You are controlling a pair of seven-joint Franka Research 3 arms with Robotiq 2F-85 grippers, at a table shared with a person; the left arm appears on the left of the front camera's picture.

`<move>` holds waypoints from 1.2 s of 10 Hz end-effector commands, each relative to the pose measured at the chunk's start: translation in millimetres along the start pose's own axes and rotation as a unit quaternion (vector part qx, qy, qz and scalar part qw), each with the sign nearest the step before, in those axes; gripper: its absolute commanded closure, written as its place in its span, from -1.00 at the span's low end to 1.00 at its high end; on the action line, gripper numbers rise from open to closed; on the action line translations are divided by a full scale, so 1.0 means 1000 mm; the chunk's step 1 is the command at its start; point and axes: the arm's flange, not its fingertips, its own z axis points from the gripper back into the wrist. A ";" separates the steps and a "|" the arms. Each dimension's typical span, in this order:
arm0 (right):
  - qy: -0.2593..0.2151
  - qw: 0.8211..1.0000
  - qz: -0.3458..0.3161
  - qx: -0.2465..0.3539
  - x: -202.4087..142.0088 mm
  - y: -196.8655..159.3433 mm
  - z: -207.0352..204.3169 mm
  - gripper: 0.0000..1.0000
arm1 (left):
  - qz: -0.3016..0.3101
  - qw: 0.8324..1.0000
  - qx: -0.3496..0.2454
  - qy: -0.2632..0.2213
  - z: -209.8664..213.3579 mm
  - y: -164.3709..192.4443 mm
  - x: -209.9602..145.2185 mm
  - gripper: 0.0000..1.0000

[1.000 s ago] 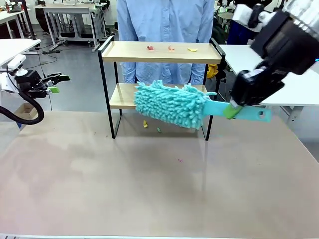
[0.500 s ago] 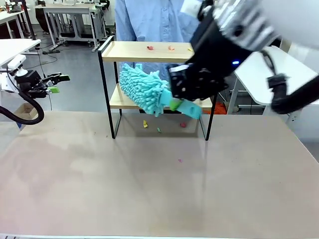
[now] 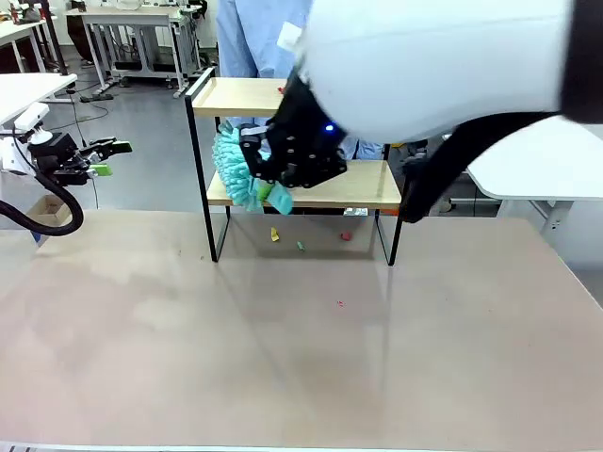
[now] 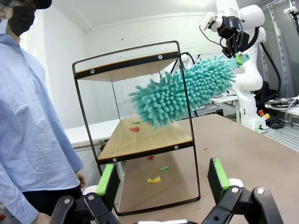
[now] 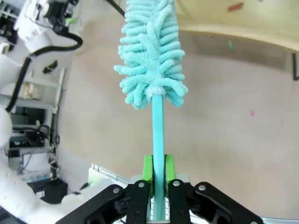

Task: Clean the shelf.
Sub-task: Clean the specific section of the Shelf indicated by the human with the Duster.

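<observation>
The shelf (image 3: pixel 209 141) stands at the table's far side, a black frame with two wooden boards; the left wrist view shows the shelf (image 4: pixel 140 140) from its end. My right gripper (image 3: pixel 275 195) is shut on the handle of a teal fluffy duster (image 3: pixel 230 169), whose head reaches in between the boards at the left end. In the right wrist view the gripper (image 5: pixel 159 175) clamps the duster (image 5: pixel 152 51) by its flat handle. A red scrap (image 4: pixel 134 129) lies on the lower board. My left gripper (image 3: pixel 102 158) hangs open off the table's left side, its pads (image 4: pixel 108 179) bare.
Small scraps lie on the table under the shelf: yellow (image 3: pixel 274 234), green (image 3: pixel 301 247), red (image 3: pixel 346 235). A pink speck (image 3: pixel 340 303) sits nearer. A person in a blue shirt (image 3: pixel 254 38) stands behind the shelf. My right arm (image 3: pixel 424 66) covers the shelf's top right.
My right arm has swung left across the shelf, carrying the duster from the right end to the left end between the boards. The left arm has not moved.
</observation>
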 end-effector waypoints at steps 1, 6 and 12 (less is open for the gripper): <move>-0.037 0.998 -0.028 -0.030 0.016 0.024 -0.027 0.74 | -0.008 1.000 -0.004 0.005 0.000 -0.001 0.002 -1.00; -0.020 1.000 -0.019 -0.014 0.009 0.008 -0.026 0.74 | -0.008 1.000 -0.004 0.005 0.000 -0.001 0.002 -1.00; -0.061 0.996 -0.058 -0.035 0.033 0.033 -0.079 0.74 | -0.008 1.000 -0.004 0.005 0.000 -0.001 0.002 -1.00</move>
